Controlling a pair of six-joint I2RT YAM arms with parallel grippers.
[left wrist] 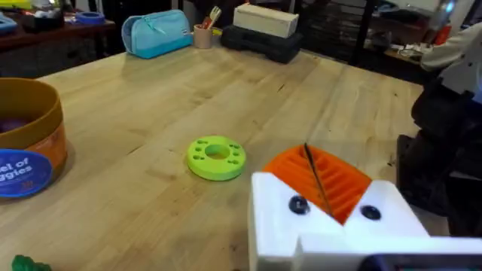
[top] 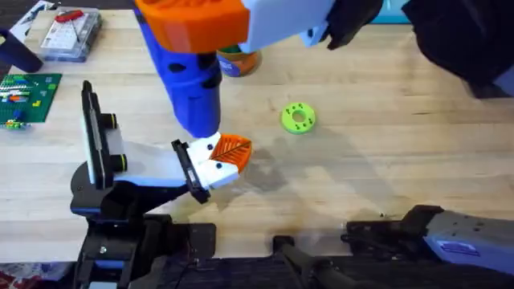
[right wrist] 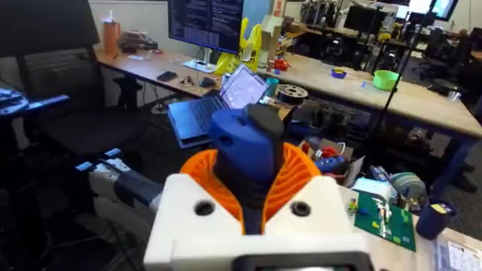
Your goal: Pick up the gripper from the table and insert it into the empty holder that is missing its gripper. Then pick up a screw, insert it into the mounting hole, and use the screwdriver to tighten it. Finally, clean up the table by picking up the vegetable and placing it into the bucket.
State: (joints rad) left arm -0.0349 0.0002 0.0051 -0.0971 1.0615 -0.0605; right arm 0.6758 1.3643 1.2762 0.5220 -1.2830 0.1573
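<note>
A lime-green disc (top: 299,118) with a centre hole lies flat on bare wood, well apart from a clear plastic parts box (top: 71,34) and a green circuit board (top: 26,98) at the far-left edge. Beyond, a light-blue pouch (left wrist: 157,34) sits beside what may be a pencil cup (left wrist: 202,35).

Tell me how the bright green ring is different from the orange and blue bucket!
The green ring is flat and low, with a hole in the middle; the bucket is taller, with a wall. The green ring is one lime colour; the bucket is orange above and blue below, with writing. Both are round and sit on the table.
</note>
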